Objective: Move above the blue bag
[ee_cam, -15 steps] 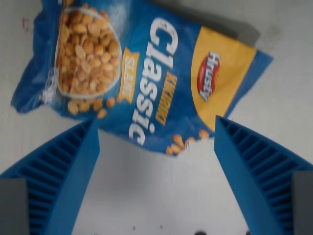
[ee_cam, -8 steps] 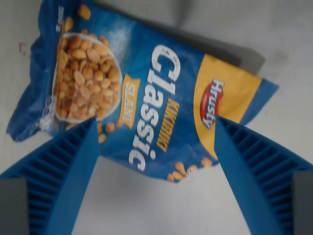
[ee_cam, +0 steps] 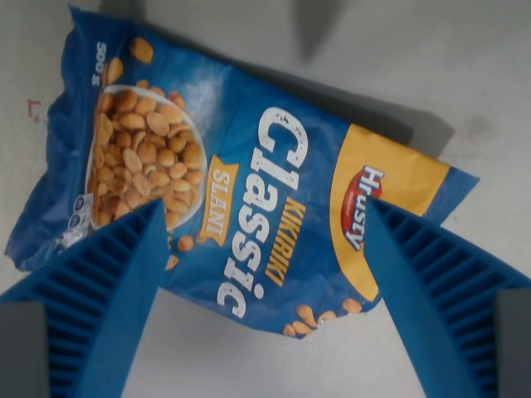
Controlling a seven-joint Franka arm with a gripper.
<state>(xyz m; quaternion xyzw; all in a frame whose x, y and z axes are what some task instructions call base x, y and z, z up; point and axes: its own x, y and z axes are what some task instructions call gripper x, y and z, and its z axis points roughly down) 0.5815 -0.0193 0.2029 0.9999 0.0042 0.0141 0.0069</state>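
Blue bag lower in the wrist view than a second ago, and lower again than half a second ago, more of its top edge and far corner showing each time; whole scene shifted together, so a move of the camera and arm, not of the bag. Bag lying flat on the pale table, slanted, its nut picture toward the wrist view's left and its yellow patch toward the wrist view's right. Gripper spread wide, holding nothing, blue ribbed fingers at either lower corner with the bag's middle now between the tips; the tips overlapping the bag in the picture, though touching or hovering clear cannot be told from this view, hovering clear the likelier reading. Judged from that: close to centred over the bag, task nearly done or done, perhaps a small further advance to bring the top half under the gripper too. Writing on the bag: "Classic" in large white letters, "KIKIRIKI" in yellow beside it, "SLANI" on a yellow band, a red oval logo reading roughly "Hrusty", and a small weight mark near the top corner, seemingly "500 g". Faint red marks on the table by the bag's left corner, unreadable.
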